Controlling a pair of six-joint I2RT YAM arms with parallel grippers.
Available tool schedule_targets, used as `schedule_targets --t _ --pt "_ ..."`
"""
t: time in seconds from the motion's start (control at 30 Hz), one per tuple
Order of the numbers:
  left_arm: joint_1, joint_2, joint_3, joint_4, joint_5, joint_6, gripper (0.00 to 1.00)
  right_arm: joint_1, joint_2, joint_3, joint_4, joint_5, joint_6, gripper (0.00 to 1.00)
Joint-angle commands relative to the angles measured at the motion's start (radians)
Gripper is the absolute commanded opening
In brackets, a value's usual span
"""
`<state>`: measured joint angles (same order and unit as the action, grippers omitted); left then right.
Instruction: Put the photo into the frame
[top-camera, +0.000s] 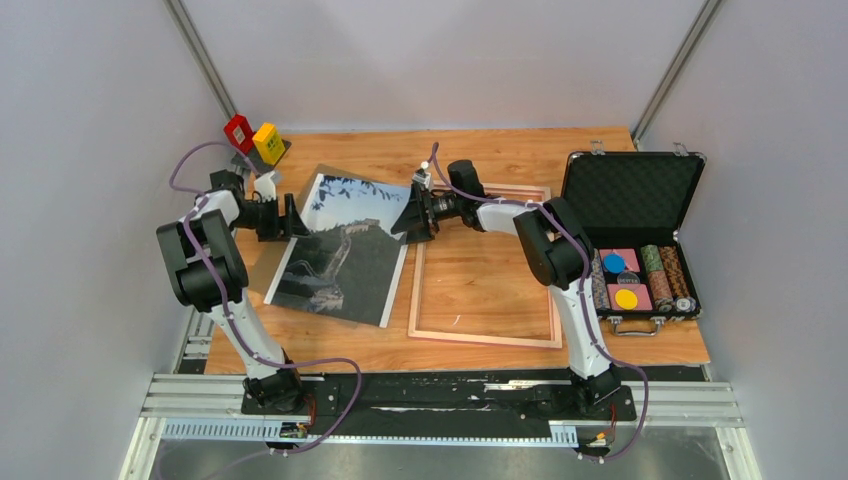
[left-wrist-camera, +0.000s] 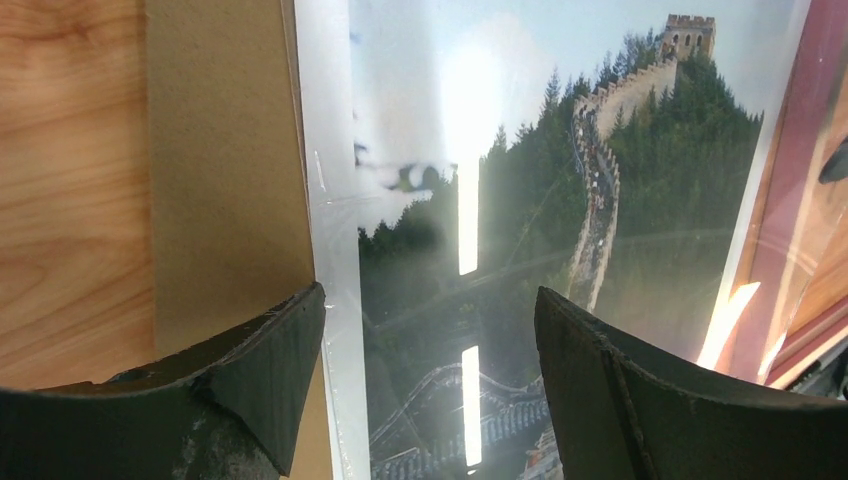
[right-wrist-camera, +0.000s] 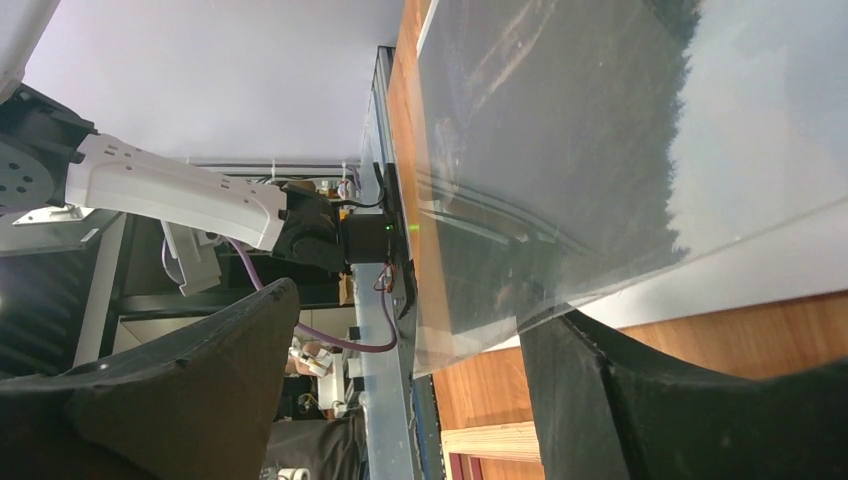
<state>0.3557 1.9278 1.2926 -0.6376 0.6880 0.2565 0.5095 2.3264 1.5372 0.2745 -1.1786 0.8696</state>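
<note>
Two flat rectangles: glossy photo (top-camera: 340, 255) (white-bordered), thin pink frame (top-camera: 485, 339).

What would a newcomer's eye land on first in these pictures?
The large glossy photo of a wall climbing green hills, left of centre, with the left gripper and right gripper open at its sides. Then the thin frame lying right of it, and the open black case of chips at far right.

Could not see the far right corner of the photo (top-camera: 340, 250) behind the right gripper (top-camera: 405, 222). Could not read markings on the red box (top-camera: 238, 131) and yellow box (top-camera: 267, 142) at far left.
</note>
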Motion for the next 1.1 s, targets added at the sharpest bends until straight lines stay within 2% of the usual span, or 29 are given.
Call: schedule_targets --t 0.0,0.33,0.67,0.9,1.07 --pt "-0.010 -0.051 -0.026 -0.068 0.032 0.005 0.84 0.007 -0.055 0.040 0.037 -0.020 -0.036 0.78" --pt "-0.012 -0.107 -0.061 -0.060 0.068 -0.027 0.84 0.005 -0.045 0.069 -0.064 0.078 -0.025 0.72" --pt "-0.019 -0.180 -0.106 -0.034 0.146 -0.055 0.84 0.001 -0.023 0.117 -0.129 0.119 -0.032 0.55" --pt "-0.023 -0.178 -0.126 -0.033 0.164 -0.045 0.84 -0.004 -0.007 0.154 -0.183 0.154 -0.051 0.28" --pt "-0.022 -0.189 -0.128 -0.033 0.162 -0.042 0.84 -0.016 -0.010 0.155 -0.214 0.182 -0.064 0.05"
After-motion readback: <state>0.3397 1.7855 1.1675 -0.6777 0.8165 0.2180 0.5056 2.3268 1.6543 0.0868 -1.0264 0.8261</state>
